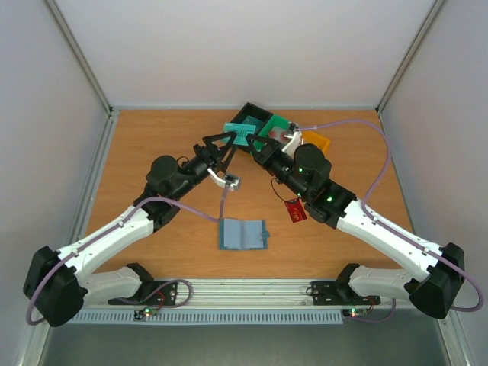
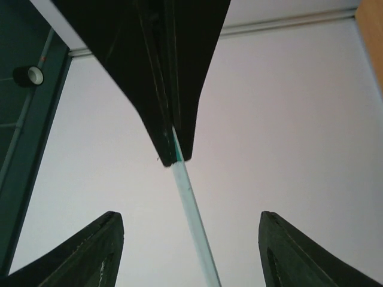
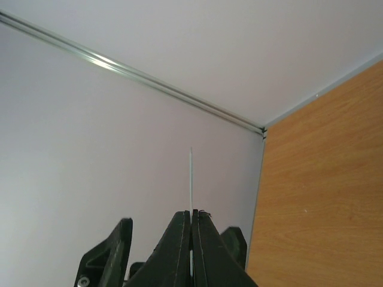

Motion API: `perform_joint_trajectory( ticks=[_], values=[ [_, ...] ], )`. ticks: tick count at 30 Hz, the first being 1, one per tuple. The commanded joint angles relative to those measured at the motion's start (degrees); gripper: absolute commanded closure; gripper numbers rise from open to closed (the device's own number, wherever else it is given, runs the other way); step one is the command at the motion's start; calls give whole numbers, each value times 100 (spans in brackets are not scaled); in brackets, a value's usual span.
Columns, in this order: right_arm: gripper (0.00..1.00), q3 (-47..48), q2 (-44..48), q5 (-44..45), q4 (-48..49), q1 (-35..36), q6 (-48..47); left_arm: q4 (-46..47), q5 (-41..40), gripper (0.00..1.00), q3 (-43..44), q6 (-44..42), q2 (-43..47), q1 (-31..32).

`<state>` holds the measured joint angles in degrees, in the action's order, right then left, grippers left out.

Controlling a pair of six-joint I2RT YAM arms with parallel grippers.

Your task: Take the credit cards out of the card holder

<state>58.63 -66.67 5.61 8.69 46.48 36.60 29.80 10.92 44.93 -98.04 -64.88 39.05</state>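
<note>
I see right gripper [image 3: 191,216] pinching pale teal card [image 2: 190,200] edge-on. Left gripper [image 2: 190,218] spread wide either side, clear of card. Card holder [image 1: 242,234] lies open on table [image 1: 152,145].

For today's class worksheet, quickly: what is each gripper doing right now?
Left gripper: open, holding nothing.
Right gripper: shut on the pale teal card.

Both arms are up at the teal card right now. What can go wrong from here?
1. The right fingers pinch the teal card at one end only, while the left fingers stand open on either side of it, not touching. If the right fingers let go first, the card will likely drop.
2. The red card lies right beside the right arm; a low sweep might knock it away.
</note>
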Motion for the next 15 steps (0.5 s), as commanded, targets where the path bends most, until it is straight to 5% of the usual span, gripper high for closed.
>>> perform_joint_trajectory(
  ticks=[1, 15],
  values=[
    [99, -62, 121, 77, 311, 63, 41, 140, 82, 40, 124, -142, 30, -117],
    [99, 45, -17, -121, 330, 175, 3, -371, -123, 85, 605, -96, -98, -133]
  ],
)
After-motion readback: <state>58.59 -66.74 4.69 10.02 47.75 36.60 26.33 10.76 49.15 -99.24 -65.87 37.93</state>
